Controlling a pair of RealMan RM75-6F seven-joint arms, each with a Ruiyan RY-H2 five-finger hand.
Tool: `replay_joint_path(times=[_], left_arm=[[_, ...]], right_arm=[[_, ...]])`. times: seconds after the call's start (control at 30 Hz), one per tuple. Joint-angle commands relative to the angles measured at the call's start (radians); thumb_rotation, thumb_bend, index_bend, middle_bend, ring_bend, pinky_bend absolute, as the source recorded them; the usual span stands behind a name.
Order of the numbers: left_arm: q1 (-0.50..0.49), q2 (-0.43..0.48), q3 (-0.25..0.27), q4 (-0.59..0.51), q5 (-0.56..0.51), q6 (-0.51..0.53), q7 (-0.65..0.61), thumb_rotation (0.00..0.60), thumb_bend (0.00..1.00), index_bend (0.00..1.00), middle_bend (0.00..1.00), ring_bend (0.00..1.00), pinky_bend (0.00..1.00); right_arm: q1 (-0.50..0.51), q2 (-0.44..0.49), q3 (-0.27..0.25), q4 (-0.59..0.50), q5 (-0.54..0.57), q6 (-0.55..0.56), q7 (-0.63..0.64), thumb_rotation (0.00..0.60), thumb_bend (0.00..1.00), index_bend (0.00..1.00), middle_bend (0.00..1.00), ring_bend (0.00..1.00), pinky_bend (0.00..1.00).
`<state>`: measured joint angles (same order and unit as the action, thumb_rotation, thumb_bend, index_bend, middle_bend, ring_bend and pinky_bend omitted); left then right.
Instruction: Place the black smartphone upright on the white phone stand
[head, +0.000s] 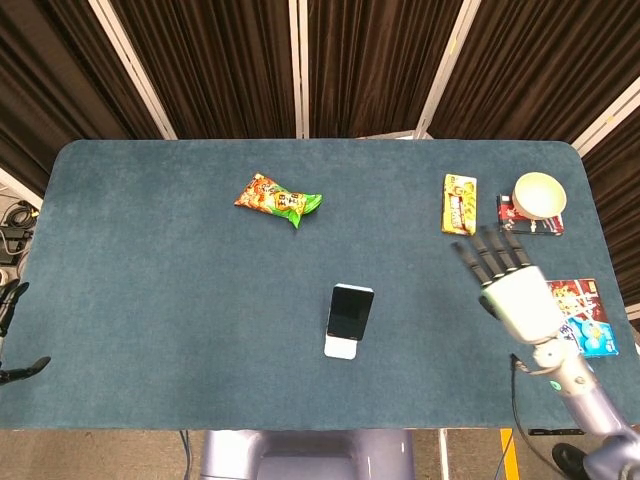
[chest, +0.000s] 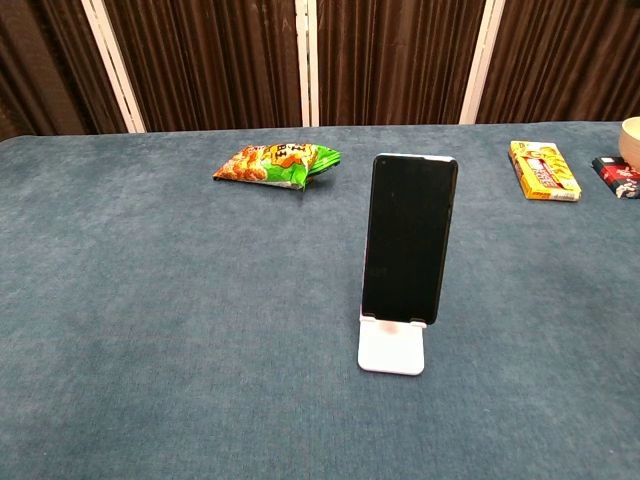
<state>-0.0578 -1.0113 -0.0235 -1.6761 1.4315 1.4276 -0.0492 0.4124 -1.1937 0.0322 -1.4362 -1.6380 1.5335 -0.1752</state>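
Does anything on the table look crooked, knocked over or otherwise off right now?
Nothing stands out. The black smartphone stands upright on the white phone stand, leaning back slightly as a stand holds it. The right hand is off to the side, fingers spread, holding nothing. The green-and-orange snack bag lies flat.

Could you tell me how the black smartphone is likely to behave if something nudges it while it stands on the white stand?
The black smartphone stands tall and leans back on the small white phone stand, so a push near its top would probably tip it. Its glossy face looks slippery and likely rigid. The right hand is well clear.
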Motion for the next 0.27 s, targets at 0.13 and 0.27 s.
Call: replay_joint_path(times=[0.13,0.27], left_arm=[[0.012,-0.002,0.007,0.014,0.029,0.029,-0.025,0.600,0.00,0.00,0.00,0.00,0.00],[0.017,0.000,0.012,0.016,0.045,0.039,-0.037,0.600,0.00,0.00,0.00,0.00,0.00]], right_arm=[[-0.194,0.043,-0.055,-0.231,0.163,0.019,0.039,0.600,0.00,0.00,0.00,0.00,0.00],[-0.225,0.034,-0.060,-0.235,0.155,0.037,0.031,0.600,0.00,0.00,0.00,0.00,0.00]])
